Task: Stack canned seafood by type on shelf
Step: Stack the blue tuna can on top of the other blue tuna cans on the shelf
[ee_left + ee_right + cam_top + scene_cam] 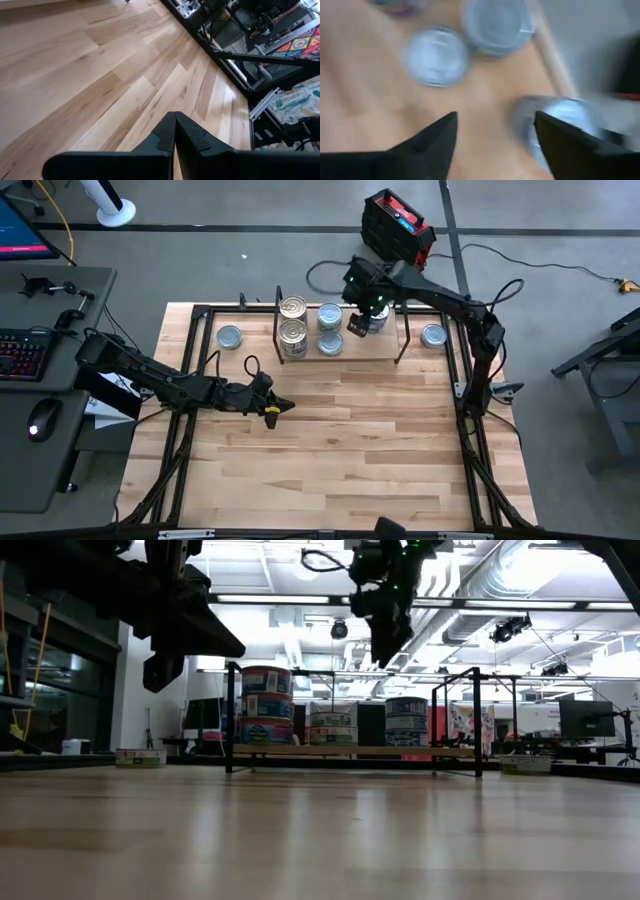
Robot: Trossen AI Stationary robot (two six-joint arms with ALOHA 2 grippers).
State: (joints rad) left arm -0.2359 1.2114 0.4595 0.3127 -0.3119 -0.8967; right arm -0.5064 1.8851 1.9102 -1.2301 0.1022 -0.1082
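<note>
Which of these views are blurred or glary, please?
Right wrist view: motion-blurred, its round silver-lidded tins smeared beyond the open right hand. Low view: ceiling lights glare, leaving the arms silhouetted. High and left wrist views: sharp; left hand shut.

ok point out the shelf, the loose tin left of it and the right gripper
shelf [375,345]: high view, bare front part of its wooden board.
loose tin [229,337]: high view, middle of its silver lid.
right gripper [495,135]: right wrist view, gap midway between its open fingertips.
</note>
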